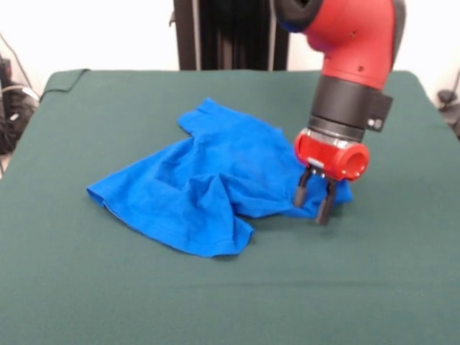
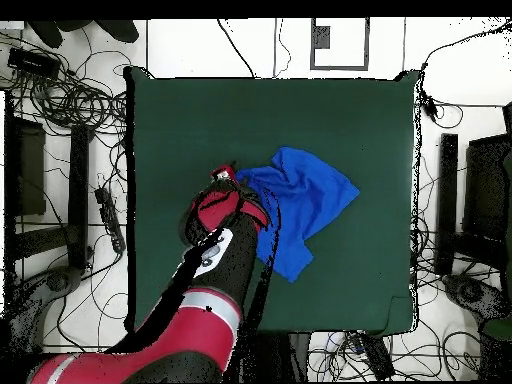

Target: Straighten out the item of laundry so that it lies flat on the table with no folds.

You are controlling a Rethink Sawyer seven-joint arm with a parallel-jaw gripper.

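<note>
The blue T-shirt (image 1: 215,187) lies crumpled near the middle of the green bench (image 1: 108,287), and the job is far from done. In the front view the fabric is bunched into ridges that run across its middle, one flap is folded over toward the near edge, and a sleeve-like corner sticks up toward the far side. No part reads as a clean shirt outline, so most of the spreading is, by my judgement, still to do: the folded flap has to be opened and the central wrinkles pulled out.

The end effector (image 1: 315,198) is down at the shirt's edge on the picture's right. Its two dark fingers (image 1: 300,192) stand a narrow way apart, with a strip of blue cloth showing between and behind them. They do not pinch that cloth but merely stand over it.

The front view gives the height of the folds and the finger spacing. The overhead view hides the fingers under the red arm (image 2: 215,270), but it shows the shirt's (image 2: 300,205) footprint as a rough diamond, and how much bare bench (image 2: 340,110) surrounds it on every side for spreading.
</note>
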